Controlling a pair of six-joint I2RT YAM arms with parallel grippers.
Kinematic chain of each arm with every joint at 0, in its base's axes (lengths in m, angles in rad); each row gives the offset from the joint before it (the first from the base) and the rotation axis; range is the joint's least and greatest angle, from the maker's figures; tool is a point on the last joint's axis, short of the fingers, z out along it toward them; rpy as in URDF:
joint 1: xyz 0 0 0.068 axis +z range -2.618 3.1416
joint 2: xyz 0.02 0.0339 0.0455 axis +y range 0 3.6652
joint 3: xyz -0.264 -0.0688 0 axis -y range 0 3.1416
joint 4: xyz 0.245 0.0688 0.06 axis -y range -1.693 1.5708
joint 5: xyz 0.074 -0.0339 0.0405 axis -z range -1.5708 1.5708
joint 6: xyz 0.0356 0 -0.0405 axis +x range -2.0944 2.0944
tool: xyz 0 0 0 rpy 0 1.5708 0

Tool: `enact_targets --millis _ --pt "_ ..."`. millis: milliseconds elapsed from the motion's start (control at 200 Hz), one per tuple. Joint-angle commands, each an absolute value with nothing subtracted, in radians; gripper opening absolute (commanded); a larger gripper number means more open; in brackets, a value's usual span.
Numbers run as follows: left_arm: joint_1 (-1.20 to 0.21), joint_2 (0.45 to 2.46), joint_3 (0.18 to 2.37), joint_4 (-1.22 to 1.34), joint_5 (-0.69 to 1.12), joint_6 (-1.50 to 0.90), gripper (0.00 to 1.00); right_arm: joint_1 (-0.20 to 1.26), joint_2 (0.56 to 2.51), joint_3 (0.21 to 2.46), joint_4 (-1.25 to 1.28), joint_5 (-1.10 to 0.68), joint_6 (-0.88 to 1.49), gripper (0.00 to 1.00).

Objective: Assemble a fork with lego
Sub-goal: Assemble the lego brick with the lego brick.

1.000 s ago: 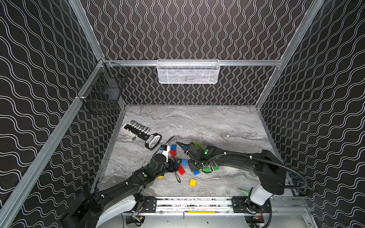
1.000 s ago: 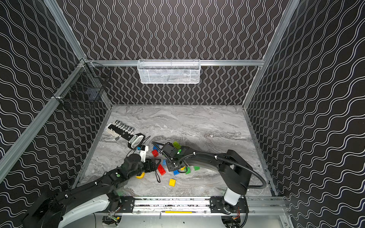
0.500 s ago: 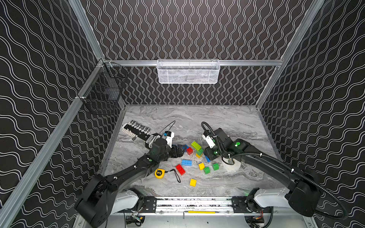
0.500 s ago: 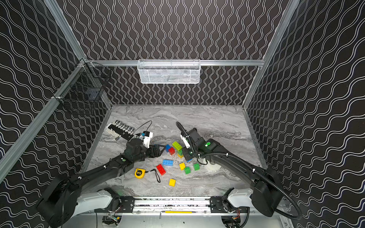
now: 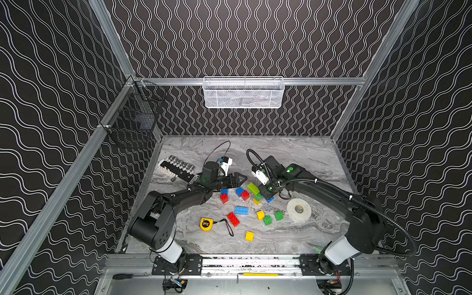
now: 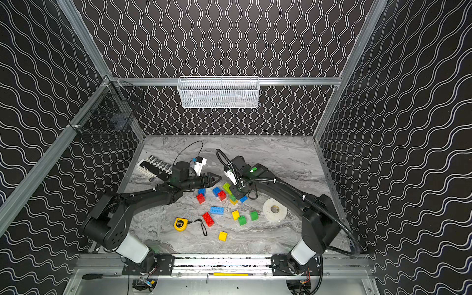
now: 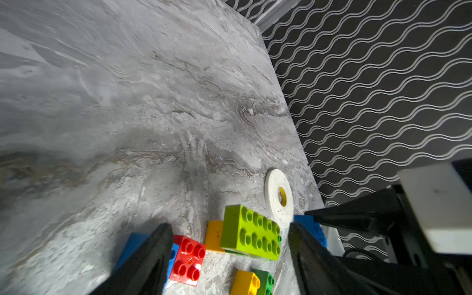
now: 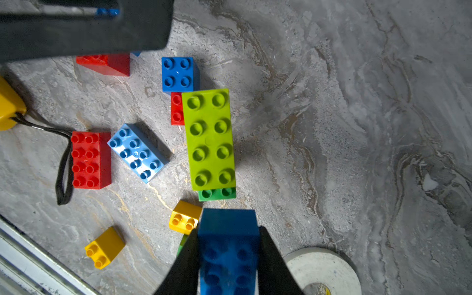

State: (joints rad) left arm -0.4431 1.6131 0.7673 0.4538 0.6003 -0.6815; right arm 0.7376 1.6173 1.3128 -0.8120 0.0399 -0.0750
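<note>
Change: both arms lay low across the lower middle of the pile a second ago; they have since pulled up; the red oblong brick [image 5: 233, 219], light-blue oblong brick [image 5: 241, 210] and yellow tape measure [image 5: 205, 224] now show uncovered at lower centre of both top views; the loose pieces themselves have not shifted
Left claw [image 5: 242, 178]: released, jaws wide with nothing between them; sits left of centre, tips aimed at the lime oblong brick [image 5: 252, 188]
Right claw [image 5: 267, 196]: clenched on a blue brick [image 8: 228, 252]; just right of the lime piece
Lego: the lego bricks [image 5: 245, 195] lie scattered mid-frame on the counter [image 5: 293, 148]; the lime one rests on top of a dark green brick [image 8: 217, 194]; no fork shape yet
Meaning: probably an early joining step; the blue brick looks ready to be pressed onto the lime stack while the empty claw braces it
Edges: white tape roll [image 5: 298, 210] lies just beside the right claw, lower right; socket rack [image 5: 178, 166] hugs the wall at upper left, behind the left arm; the two claws are near each other, only the lime brick between
Open room: upper centre and upper right of the counter are bare; the lower strip holds only a yellow square brick [image 5: 249, 236]
</note>
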Motion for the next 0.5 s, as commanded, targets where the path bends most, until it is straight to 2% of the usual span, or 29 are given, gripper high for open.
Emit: enact_targets --millis 0,496 --pt "-0.441 1.637 0.794 0.501 0.701 -0.697 0.71 0.739 1.638 1.334 -0.850 0.038 -0.116 0.17" --pt "-0.442 1.694 0.802 0.529 0.753 -0.705 0.57 0.750 1.683 1.350 -0.854 0.006 -0.128 0.17"
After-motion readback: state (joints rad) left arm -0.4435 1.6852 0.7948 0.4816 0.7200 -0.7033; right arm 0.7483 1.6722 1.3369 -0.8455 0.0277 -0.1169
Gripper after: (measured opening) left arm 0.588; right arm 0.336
